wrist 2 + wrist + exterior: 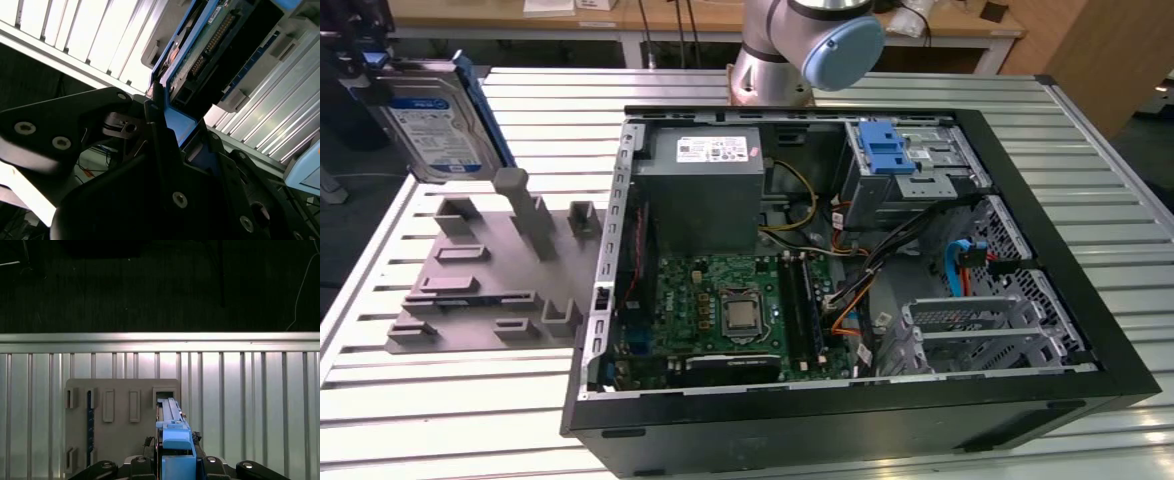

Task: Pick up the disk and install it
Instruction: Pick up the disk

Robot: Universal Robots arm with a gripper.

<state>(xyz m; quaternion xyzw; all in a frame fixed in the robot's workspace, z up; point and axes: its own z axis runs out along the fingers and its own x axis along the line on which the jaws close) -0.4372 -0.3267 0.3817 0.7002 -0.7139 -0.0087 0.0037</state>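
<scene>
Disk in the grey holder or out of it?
Out. The gripper holds the disk on edge above the grey holder, outside the computer case.

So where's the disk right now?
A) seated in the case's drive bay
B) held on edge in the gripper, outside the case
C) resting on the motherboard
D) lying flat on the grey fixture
B: the gripper clamps the disk by its blue rail, and the exterior view shows it upright by the grey fixture, outside the case.
</scene>
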